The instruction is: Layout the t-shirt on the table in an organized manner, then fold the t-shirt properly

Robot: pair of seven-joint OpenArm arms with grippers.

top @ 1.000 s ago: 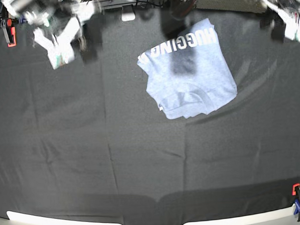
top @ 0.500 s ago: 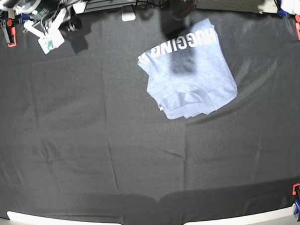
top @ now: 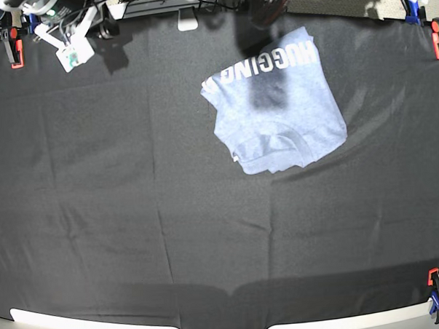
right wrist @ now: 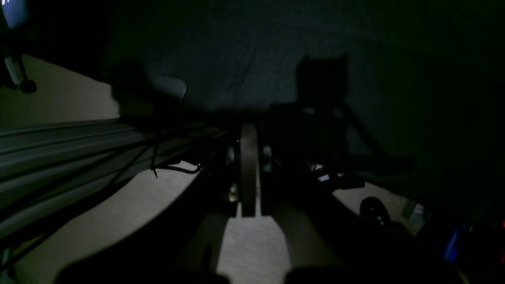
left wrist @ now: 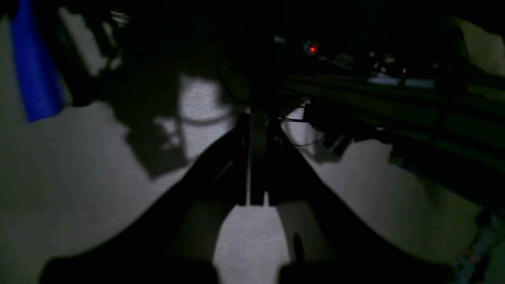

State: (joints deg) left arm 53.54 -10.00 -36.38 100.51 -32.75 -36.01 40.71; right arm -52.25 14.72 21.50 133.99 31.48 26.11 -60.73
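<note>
Both grippers closed and empty (left gripper point(left wrist: 252, 157), right gripper point(right wrist: 248, 173)); folded t-shirt point(top: 275, 107) at 1 o'clock on table point(top: 98, 213), loose top layers may spring open unpressed.

Light heathered blue-grey cotton t-shirt point(top: 279, 111): large white block lettering along one edge, dark shadow patch mid-panel. Flat table covered in black/charcoal cloth point(top: 134, 212): plain, faint creases. Orange-and-blue clamps point(top: 433, 293) seen at cloth edges.

Shirt point(top: 279, 114) lettering gets cut off at the fold, so only part of it reads. Both wrist views are too dark; the right arm point(top: 65, 40) is mostly out of frame.
</note>
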